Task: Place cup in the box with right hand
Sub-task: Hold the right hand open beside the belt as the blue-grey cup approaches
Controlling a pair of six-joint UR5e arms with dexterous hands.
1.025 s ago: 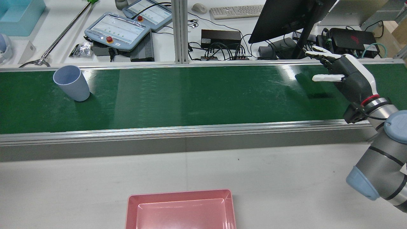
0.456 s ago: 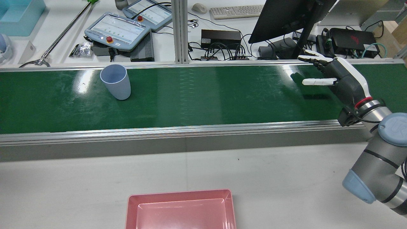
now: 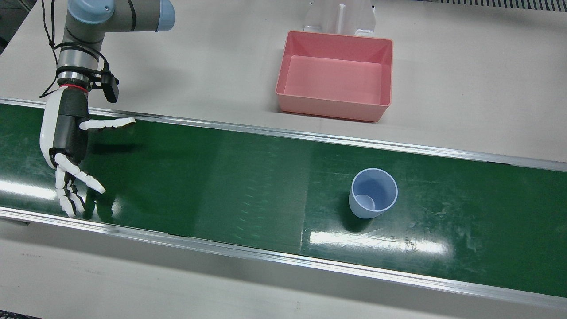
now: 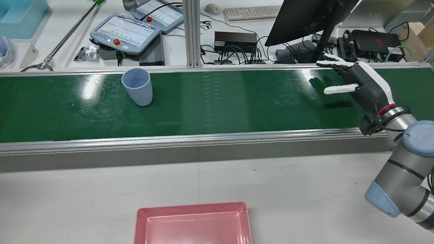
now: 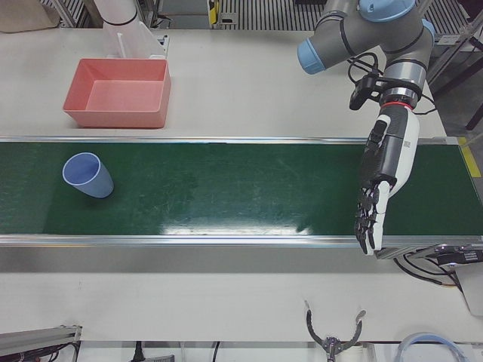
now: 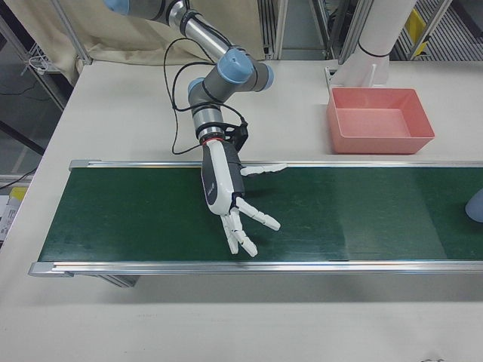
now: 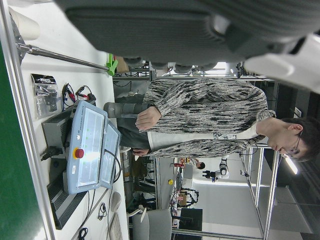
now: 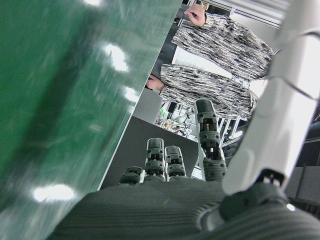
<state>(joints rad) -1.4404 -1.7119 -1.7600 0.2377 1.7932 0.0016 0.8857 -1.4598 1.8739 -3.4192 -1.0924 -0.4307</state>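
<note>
Blue cup [image 4: 137,86]: upright on the green conveyor belt [image 4: 217,112], far side, well apart from the hand. Right hand [image 4: 359,86]: empty, fingers spread, poised over the belt's opposite end, likely awaiting the cup. Pink box [image 4: 193,223]: empty, on the table.
</note>
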